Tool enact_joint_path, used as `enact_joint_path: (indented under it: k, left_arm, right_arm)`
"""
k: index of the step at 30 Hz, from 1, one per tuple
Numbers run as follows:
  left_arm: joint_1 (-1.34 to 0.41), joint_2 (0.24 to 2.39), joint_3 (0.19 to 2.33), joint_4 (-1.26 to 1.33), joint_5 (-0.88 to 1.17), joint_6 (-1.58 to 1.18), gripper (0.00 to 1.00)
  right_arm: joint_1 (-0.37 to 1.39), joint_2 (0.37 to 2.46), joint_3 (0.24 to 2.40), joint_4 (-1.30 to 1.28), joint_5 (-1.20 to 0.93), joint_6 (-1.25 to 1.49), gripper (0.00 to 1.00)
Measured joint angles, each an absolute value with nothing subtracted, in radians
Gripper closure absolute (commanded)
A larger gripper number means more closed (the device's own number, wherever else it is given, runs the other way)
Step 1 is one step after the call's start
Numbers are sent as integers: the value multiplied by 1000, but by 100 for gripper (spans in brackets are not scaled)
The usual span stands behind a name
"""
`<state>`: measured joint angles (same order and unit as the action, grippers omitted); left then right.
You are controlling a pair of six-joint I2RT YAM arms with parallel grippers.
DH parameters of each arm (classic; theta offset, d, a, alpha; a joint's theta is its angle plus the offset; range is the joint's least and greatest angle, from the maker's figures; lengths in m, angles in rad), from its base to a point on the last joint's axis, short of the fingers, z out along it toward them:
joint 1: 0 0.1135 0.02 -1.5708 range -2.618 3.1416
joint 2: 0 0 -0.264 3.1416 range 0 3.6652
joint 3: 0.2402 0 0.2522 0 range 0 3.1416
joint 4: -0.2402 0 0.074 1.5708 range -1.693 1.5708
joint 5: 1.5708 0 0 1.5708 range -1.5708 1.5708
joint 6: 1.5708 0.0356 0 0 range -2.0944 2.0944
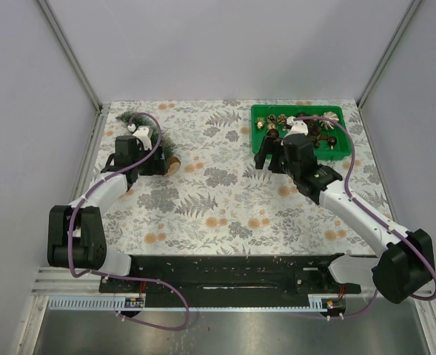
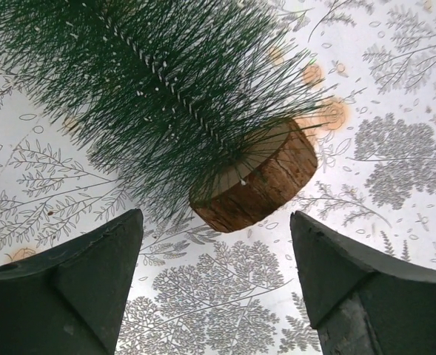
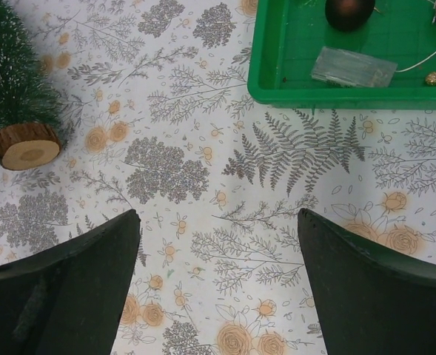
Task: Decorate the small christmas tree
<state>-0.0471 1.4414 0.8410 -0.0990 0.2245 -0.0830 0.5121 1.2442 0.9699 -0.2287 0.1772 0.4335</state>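
Observation:
The small christmas tree (image 1: pixel 162 146) lies on its side at the back left of the table, its wood disc base (image 2: pixel 258 181) pointing right. My left gripper (image 2: pixel 216 248) hovers open just short of that base, a finger on either side and nothing between them. In the right wrist view the tree (image 3: pixel 10 74) shows at the far left. My right gripper (image 3: pixel 218 222) is open over bare tablecloth, just in front of the green tray (image 3: pixel 277 81) of ornaments.
The tray (image 1: pixel 254 132) at the back right holds a dark brown ball (image 3: pixel 349 11), a clear packet (image 3: pixel 353 66), a small gold bead (image 3: pixel 432 78) and several other ornaments. Metal frame posts and white walls bound the floral tablecloth.

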Motion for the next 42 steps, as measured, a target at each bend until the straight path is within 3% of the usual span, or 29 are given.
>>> enact_joint_path:
  k: [4, 9, 18, 26, 42]
  left_arm:
    - [-47, 1415, 841, -99, 236, -137, 20]
    - [-46, 1400, 841, -97, 236, -175, 40]
    - [-36, 1400, 841, -60, 166, -196, 55]
    - [-41, 1400, 825, 21, 103, -207, 99]
    - [-138, 1398, 777, 40, 90, -189, 100]
  right_arm:
    - [519, 1245, 970, -220, 164, 434, 7]
    - [524, 1253, 970, -206, 162, 434, 7]
    - [528, 1266, 968, -199, 140, 434, 9]
    - [532, 1288, 963, -175, 118, 434, 11]
    - [537, 1283, 949, -150, 110, 437, 18]
